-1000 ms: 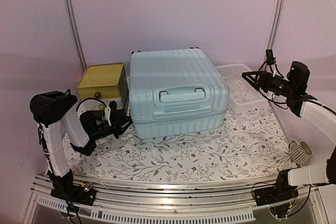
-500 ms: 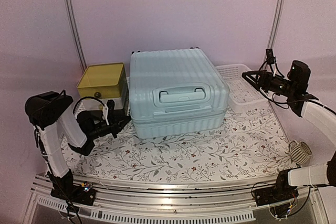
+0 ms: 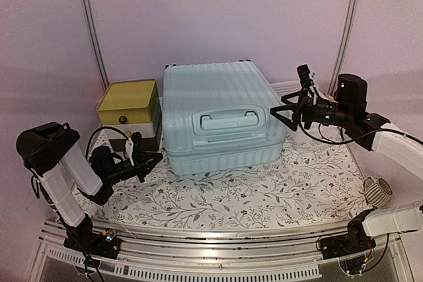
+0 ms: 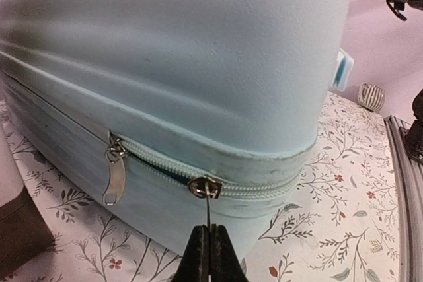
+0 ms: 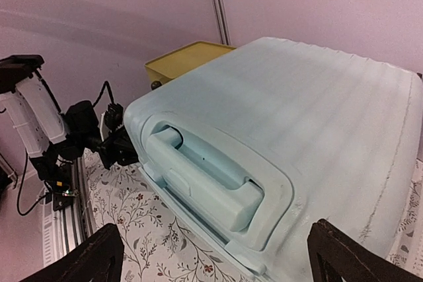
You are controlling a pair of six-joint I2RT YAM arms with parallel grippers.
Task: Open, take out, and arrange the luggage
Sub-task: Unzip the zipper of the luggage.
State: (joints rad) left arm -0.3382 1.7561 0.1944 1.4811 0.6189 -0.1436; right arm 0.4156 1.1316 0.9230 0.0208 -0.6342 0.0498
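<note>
The luggage is laid flat on the floral table cover, directly ahead of the left gripper. That gripper's fingers are pressed together on the thin metal zip pull, which is hung from a slider just beyond the fingertips. A second pull is seen to the left of the fingers, with a short parted stretch of zip between the two. The right gripper is spread wide and nothing is held in it. The moulded handle is seen ahead of and between its fingers.
</note>
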